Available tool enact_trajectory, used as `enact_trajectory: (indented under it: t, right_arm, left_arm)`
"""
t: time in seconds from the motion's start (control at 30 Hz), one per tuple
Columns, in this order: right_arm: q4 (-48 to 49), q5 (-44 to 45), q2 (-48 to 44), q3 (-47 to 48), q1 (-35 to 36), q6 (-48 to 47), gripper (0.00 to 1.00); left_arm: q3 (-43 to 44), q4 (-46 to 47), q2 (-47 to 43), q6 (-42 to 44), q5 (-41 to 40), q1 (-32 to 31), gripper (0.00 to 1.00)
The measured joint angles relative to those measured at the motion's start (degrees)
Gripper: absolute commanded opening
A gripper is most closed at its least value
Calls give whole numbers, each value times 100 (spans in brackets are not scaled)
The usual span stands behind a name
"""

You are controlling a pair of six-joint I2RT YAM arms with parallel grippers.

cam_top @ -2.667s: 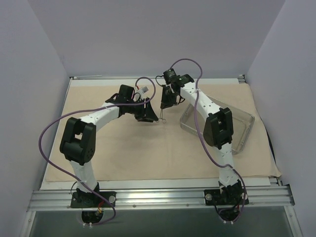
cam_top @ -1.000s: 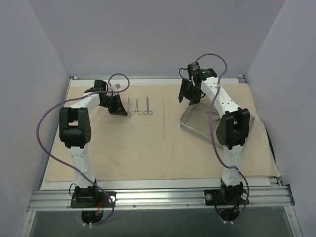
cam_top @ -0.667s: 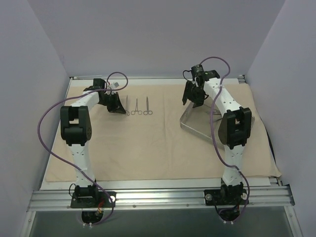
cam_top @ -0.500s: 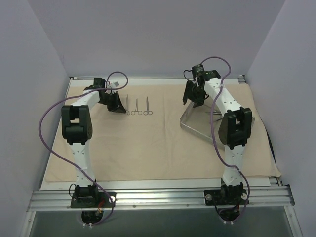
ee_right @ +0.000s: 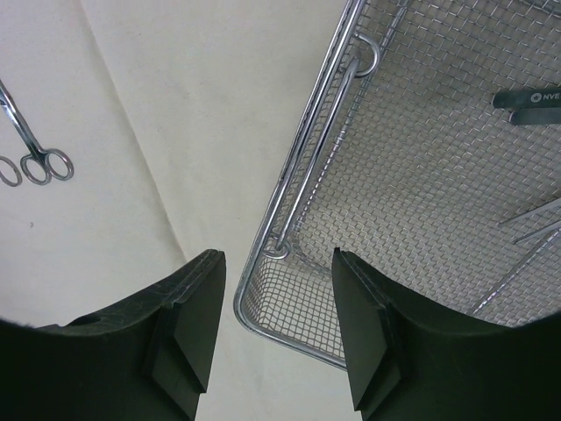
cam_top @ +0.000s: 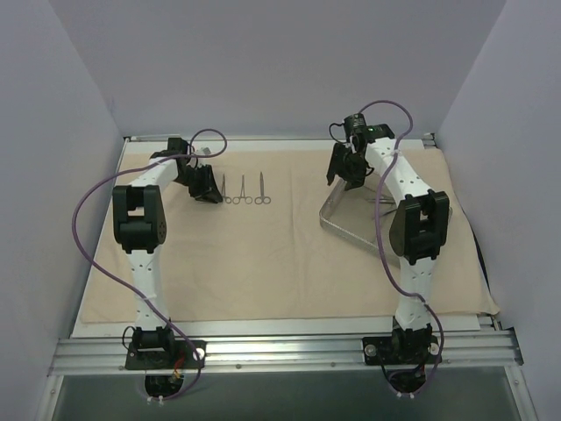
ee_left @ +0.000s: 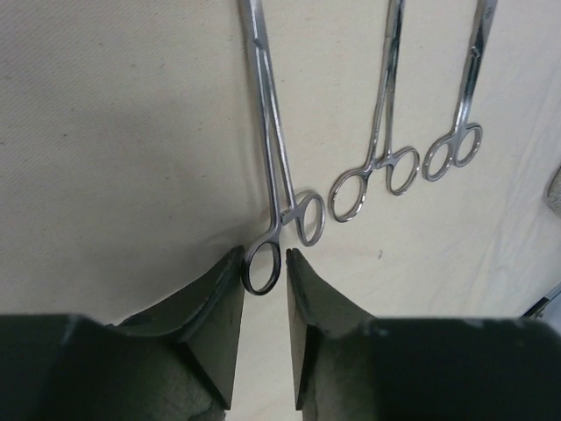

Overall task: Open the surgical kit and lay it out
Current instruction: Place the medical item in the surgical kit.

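Observation:
The beige cloth wrap [cam_top: 263, 263] lies spread flat over the table. Three slim metal forceps lie side by side on it at the back left: left [cam_top: 224, 189], middle [cam_top: 243, 189], right [cam_top: 262, 189]. My left gripper [cam_top: 209, 191] is low over the cloth. In the left wrist view its jaws [ee_left: 265, 263] stand narrowly apart around one finger ring of the leftmost forceps [ee_left: 273, 167], which lies tilted. My right gripper [cam_top: 346, 180] is open and empty above the near-left corner of the tray [cam_top: 346, 232]. In the right wrist view the tray [ee_right: 298, 149] has wire-mesh walls.
Inside the tray lie a black-handled tool [ee_right: 526, 101] and thin metal instruments [ee_right: 535, 224] at its right side. The cloth hangs over the table's right edge [cam_top: 486, 298]. Grey walls close in the left, back and right.
My left arm set forceps down at the back left and stayed by them; the leftmost pair now lies more tilted. My right gripper moved right to the tray's corner.

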Motion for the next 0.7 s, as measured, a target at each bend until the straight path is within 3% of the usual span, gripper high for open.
enact_trajectory:
  t: [0.27,0.37,0.57,0.7]
  right_arm:
    - [2,-7,-7,-2,-144,9,55]
    - [48,20,-131,-229,-293,44,67]
    - [177,151,-629,-1231,-1226,92,66]
    - [452,621,-638,-1668,-1784,293,63]
  left_arm:
    - [63,-146,11,-37,-173,7,54]
    - [90,-219,-63,-52,-431,4,54]
    - [195,-595,-455,-109,-1508,31,55]
    - [195,-695,-1121,-236,-1799,-24,55]
